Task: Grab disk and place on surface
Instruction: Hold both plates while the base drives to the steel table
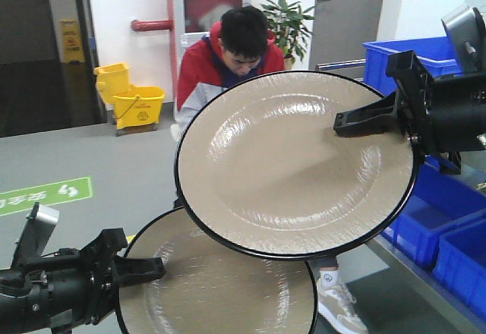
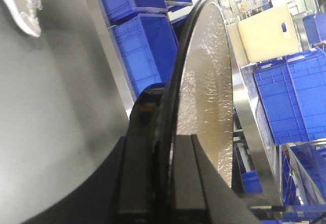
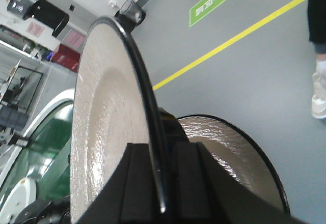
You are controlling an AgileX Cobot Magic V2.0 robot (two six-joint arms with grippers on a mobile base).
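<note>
Holding rim-pinched: right end effector is clenched on the upper plate, left end effector on the lower plate. Both plates are airborne and tilted, probably to keep them apart before set-down. The surface is not identifiable. The front view shows the plates overlapping and the person. Only the right wrist view shows the green conveyor, and only the left wrist view shows the blue crates up close.

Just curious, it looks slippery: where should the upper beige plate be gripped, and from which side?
The upper plate is wide, shallow and glossy, so grip its black rim, coming edge-on from the side, one finger on each face; the right pincer holds it so.
</note>
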